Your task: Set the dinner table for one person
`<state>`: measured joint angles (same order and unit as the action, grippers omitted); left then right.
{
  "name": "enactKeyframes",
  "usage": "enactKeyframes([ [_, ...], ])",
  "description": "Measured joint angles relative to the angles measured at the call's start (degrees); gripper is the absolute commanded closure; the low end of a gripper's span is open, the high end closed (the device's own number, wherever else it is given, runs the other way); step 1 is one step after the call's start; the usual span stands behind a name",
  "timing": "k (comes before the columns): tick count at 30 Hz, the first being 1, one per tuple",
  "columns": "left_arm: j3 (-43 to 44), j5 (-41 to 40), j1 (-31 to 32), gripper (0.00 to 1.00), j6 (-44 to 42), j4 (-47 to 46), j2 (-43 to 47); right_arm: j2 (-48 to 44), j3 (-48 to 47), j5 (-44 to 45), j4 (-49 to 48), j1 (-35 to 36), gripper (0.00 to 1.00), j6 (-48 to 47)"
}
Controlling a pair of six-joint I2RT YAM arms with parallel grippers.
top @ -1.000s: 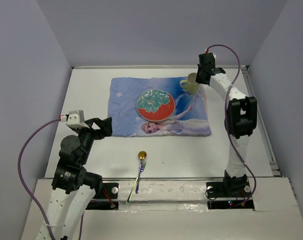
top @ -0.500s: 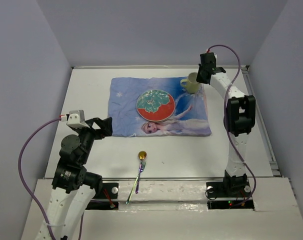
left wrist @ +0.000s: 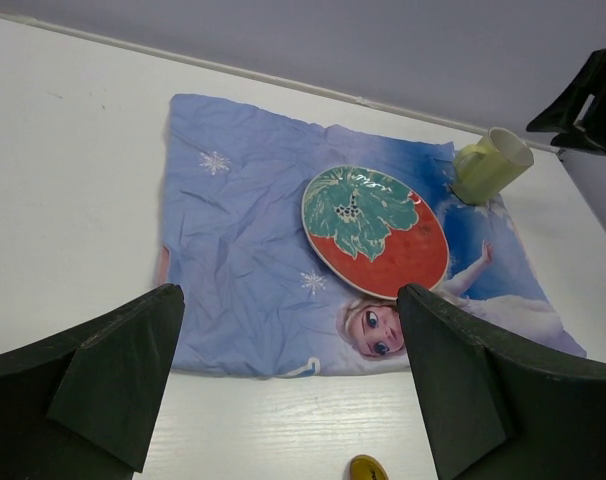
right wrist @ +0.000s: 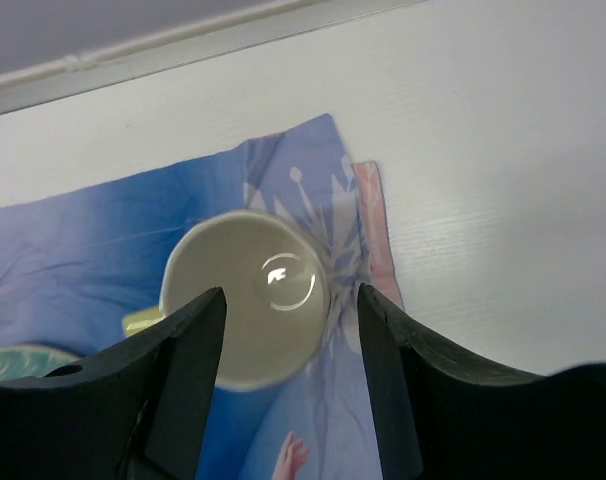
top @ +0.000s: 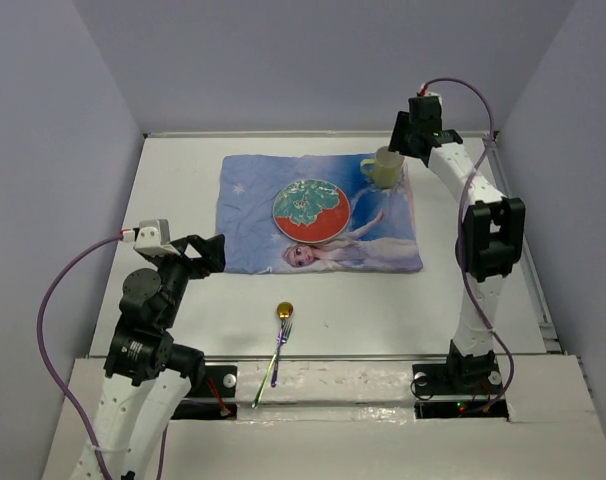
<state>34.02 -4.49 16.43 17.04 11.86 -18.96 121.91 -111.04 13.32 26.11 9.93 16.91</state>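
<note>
The white dinner table (top: 183, 180) carries a blue princess mat (top: 253, 215). On the mat sit a red and green plate (top: 311, 211) and a pale yellow mug (top: 382, 168) at its far right corner. An iridescent spoon (top: 280, 340) with a gold bowl lies at the near edge, next to a fork. My right gripper (top: 411, 135) is open above the mug (right wrist: 248, 298), apart from it. My left gripper (top: 211, 253) is open and empty at the near left, facing the mat (left wrist: 233, 250) and plate (left wrist: 375, 230).
Grey walls close in the table on the left, back and right. A metal rail (top: 518, 240) runs along the table's right edge. The raised white base ledge (top: 333, 375) crosses the near edge, with the spoon's handle lying over it.
My right gripper has opened and lifted a little, still above the mug. The mug stays on the mat's corner. The left arm has not moved.
</note>
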Motion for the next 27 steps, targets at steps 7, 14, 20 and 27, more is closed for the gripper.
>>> enactKeyframes([
  [7, 0.00, 0.26, 0.00, 0.01, 0.00, -0.02, 0.00, -25.29, 24.96, -2.47, -8.09, 11.78, 0.62, 1.55],
  [14, 0.00, 1.11, 0.00, 0.01, 0.02, -0.04, -0.02, -37.03, 48.43, -4.00, -14.16, 42.64, 0.84, 8.68],
  [20, 0.00, 1.31, 0.00, 0.01, 0.04, -0.04, -0.04, -35.69, 53.57, 1.84, -10.93, 58.38, 0.72, 18.12],
  [27, 0.00, 1.27, 0.00, 0.01, 0.07, -0.04, 0.31, -29.51, 53.13, 7.67, -10.93, 68.43, 0.59, 28.81],
])
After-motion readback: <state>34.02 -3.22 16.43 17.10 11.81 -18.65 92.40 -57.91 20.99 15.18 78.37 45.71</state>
